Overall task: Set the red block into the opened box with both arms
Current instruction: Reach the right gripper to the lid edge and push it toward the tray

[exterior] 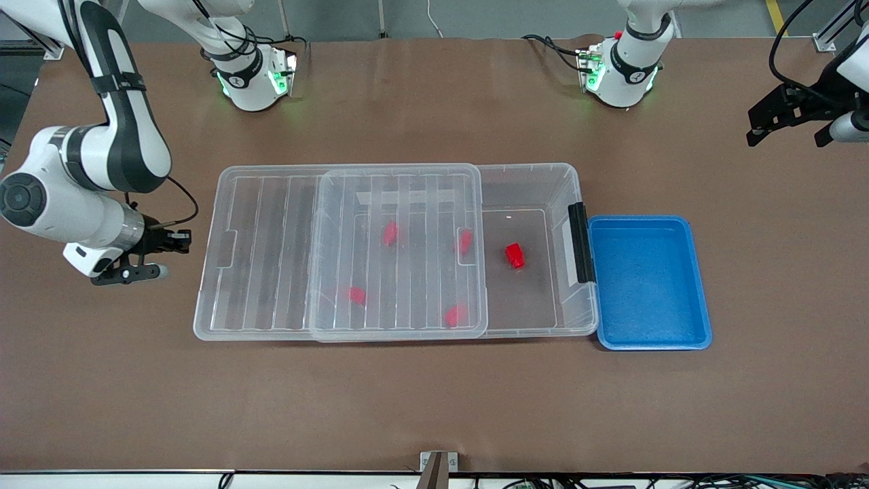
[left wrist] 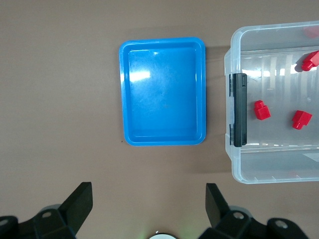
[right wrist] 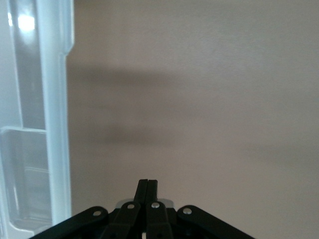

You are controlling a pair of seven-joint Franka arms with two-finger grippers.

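The clear box (exterior: pixel 584 319) lies mid-table with its ribbed lid (exterior: pixel 271 251) slid toward the right arm's end, so the part by the black bar (exterior: pixel 580 243) is uncovered. One red block (exterior: pixel 514 255) rests in that uncovered part. Several more red blocks (exterior: pixel 390 233) lie under the lid. My right gripper (exterior: pixel 183 242) is shut on nothing, low beside the lid's short edge (right wrist: pixel 55 99); its own view shows the right gripper (right wrist: pixel 148 181) over bare table. My left gripper (exterior: pixel 787 129) hangs open at the left arm's end, and the left gripper (left wrist: pixel 149 191) looks down on the box (left wrist: pixel 249 169) and red blocks (left wrist: pixel 261 110).
A blue tray (exterior: pixel 699 285) sits against the box's black-bar end, toward the left arm's end, and the blue tray (left wrist: pixel 163 140) holds nothing. Brown table surface surrounds the box and tray.
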